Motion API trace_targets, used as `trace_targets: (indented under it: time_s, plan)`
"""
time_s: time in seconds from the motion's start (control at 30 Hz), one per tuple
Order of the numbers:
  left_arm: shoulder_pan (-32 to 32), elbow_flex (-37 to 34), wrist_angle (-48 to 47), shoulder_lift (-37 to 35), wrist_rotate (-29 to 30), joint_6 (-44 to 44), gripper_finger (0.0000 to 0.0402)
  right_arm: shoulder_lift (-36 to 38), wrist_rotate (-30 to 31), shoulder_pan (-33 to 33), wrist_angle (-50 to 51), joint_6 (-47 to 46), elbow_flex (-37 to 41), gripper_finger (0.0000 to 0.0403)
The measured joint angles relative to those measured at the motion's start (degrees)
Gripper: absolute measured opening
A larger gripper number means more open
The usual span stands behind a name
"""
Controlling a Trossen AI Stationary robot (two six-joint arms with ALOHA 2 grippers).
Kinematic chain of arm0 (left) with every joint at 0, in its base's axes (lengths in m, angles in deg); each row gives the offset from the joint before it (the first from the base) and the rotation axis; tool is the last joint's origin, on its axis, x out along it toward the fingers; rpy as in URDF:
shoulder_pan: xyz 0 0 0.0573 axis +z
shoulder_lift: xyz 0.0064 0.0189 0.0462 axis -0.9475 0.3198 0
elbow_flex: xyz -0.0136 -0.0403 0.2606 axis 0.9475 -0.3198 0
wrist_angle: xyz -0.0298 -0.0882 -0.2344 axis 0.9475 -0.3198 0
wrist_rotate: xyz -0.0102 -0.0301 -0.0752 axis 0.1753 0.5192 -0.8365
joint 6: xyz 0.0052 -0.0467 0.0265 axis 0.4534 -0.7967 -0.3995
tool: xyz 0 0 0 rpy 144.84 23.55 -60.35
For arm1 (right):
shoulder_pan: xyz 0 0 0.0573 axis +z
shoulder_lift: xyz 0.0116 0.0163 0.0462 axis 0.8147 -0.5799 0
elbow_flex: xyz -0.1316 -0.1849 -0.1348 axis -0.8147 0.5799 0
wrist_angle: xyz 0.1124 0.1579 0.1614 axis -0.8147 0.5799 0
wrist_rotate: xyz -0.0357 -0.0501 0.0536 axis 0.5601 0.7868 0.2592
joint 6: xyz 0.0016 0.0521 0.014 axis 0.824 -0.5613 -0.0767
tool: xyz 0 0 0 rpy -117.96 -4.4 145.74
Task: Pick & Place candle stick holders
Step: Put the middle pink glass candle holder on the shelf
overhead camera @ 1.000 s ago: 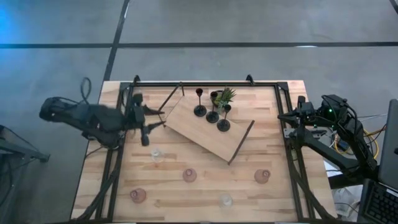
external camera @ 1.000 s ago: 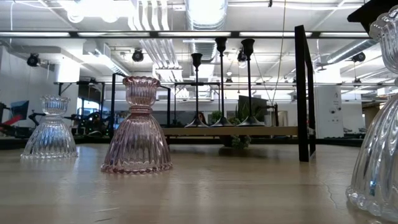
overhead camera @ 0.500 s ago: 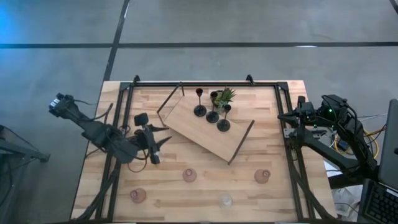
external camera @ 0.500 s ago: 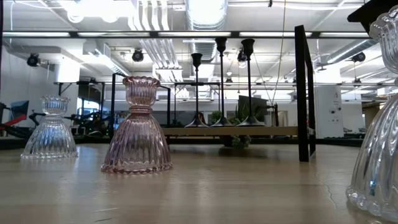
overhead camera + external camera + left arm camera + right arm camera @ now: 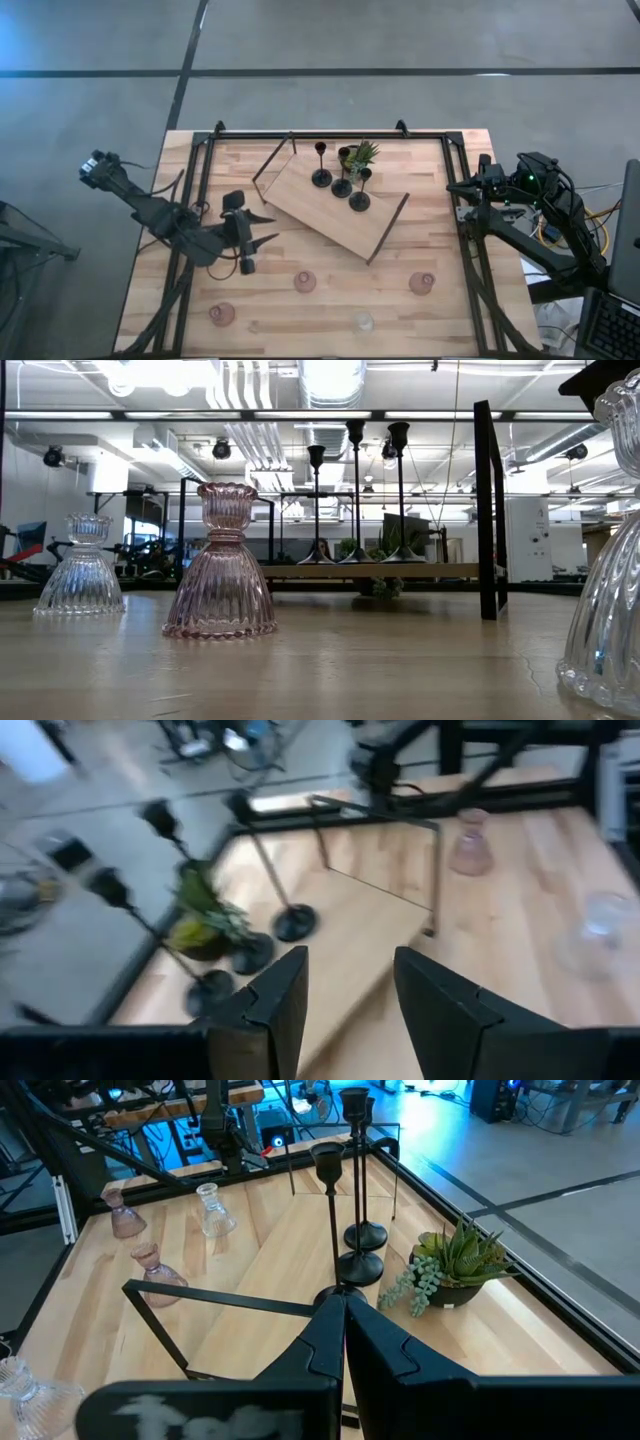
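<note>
The left hand hangs over the left part of the pale wooden table, its fingers apart with nothing visible between them in the left wrist view. In the high view it covers the spot under it, so whether a cup stands there cannot be told. The ribbed pink glass cup stands upright just beyond, toward the table's front middle. Another pink glass cup sits near the front left corner. The right hand, fingers together, waits at the far right edge, so the left looks better placed.
</note>
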Motion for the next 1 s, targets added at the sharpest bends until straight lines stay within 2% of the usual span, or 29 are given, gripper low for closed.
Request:
trace_targets:
  time_s: [0.1,0.3,0.43,0.6,0.87,1.0]
  plan:
    - [0.0,-0.9,0.2,0.8,-2.0,-1.2,0.0154,0.0,0.0,0.0,0.0,0.0,0.0,0.0008]
    - [0.0,-4.9,2.8,3.5,-1.2,-5.6,0.0159,0.0,0.0,0.0,0.0,0.0,0.0,0.0008]
    - [0.0,-7.9,6.6,6.0,-0.4,-6.7,0.0187,0.0,0.0,0.0,0.0,0.0,0.0,0.0008]
    - [0.0,-12.1,12.6,10.3,-2.5,-6.7,0.0215,0.0,0.0,0.0,0.0,0.0,0.0,0.0008]
    - [0.0,-18.8,24.8,18.1,-3.0,-8.1,0.0218,0.0,0.0,0.0,0.0,0.0,0.0,0.0008]
    - [0.0,-20.2,26.5,20.6,-5.2,-10.6,0.0218,0.0,0.0,0.0,0.0,0.0,0.0,0.0008]
